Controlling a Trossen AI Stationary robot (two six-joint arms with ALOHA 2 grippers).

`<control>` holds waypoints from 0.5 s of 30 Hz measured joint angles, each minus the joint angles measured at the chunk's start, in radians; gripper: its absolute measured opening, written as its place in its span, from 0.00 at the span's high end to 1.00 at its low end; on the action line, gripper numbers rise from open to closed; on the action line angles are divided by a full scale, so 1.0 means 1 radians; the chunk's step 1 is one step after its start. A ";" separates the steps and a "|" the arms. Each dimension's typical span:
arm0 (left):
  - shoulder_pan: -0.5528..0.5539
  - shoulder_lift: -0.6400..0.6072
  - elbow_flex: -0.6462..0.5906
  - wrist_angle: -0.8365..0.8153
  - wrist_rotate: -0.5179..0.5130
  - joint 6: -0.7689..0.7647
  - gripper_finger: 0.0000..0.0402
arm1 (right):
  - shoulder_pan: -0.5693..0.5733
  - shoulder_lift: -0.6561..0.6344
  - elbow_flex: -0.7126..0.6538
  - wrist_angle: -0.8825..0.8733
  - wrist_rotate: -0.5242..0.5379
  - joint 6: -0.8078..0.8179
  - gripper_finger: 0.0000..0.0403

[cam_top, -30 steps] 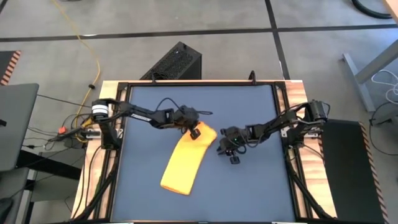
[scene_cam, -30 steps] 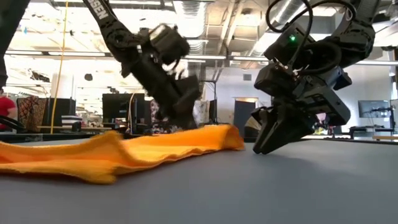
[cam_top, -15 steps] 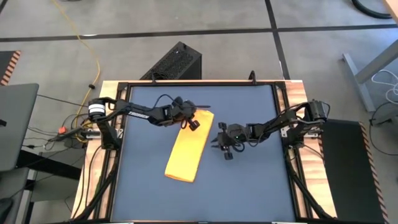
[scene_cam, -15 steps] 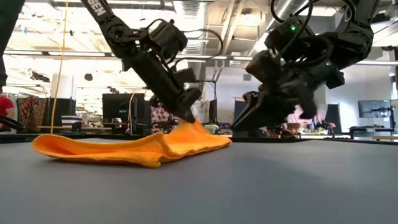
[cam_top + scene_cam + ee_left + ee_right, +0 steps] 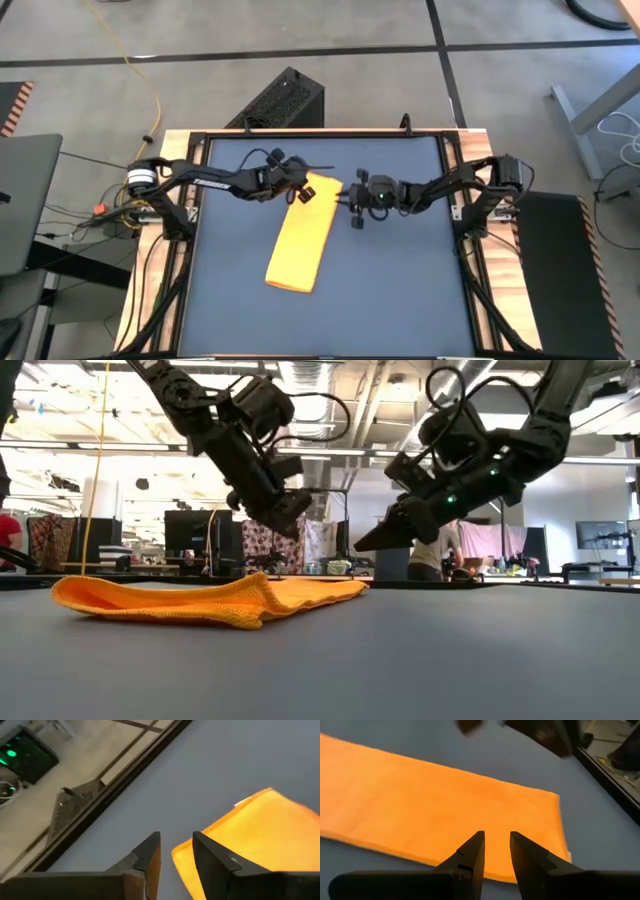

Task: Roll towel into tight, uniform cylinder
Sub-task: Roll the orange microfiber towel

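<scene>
- Spreading across most of the high view, the dark blue-grey table [image 5: 400,290] carries the work, with a black frame along its edges
- Lying flat on the table, the towel [image 5: 301,234] is a long folded yellow strip running at a slant from the far middle of the table down toward the near left; in the low view the towel [image 5: 210,600] rests fully on the surface, slightly humped along its near edge
- Reaching in from the left side, the left arm [image 5: 215,181] stretches over the table's far part
- Coming from the right side, the right arm [image 5: 450,185] also stretches toward the middle
- Hovering just above the strip's far left corner, the left gripper [image 5: 303,196] is clear of the cloth; its fingers stand a narrow gap apart and hold nothing
- Hanging in the air beside the strip's far right corner, the right gripper [image 5: 352,199] is likewise off the towel, its fingers parted by a small gap with nothing between them
</scene>
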State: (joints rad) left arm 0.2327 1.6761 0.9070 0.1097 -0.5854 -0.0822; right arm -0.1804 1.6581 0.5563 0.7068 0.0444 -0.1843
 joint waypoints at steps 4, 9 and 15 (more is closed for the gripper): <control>-0.004 -0.029 0.000 -0.036 0.192 -0.092 0.71 | -0.040 0.000 0.000 0.007 -0.057 0.024 0.71; -0.072 0.026 -0.023 -0.003 0.684 -0.254 0.72 | -0.046 0.031 0.010 0.058 -0.098 0.022 0.71; -0.277 0.100 -0.030 -0.060 0.622 -0.345 0.77 | -0.050 0.185 0.105 0.076 -0.102 -0.006 0.71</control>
State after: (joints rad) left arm -0.0440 1.7757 0.8773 0.0497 0.0365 -0.4273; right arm -0.2301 1.8429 0.6612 0.7826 -0.0574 -0.1905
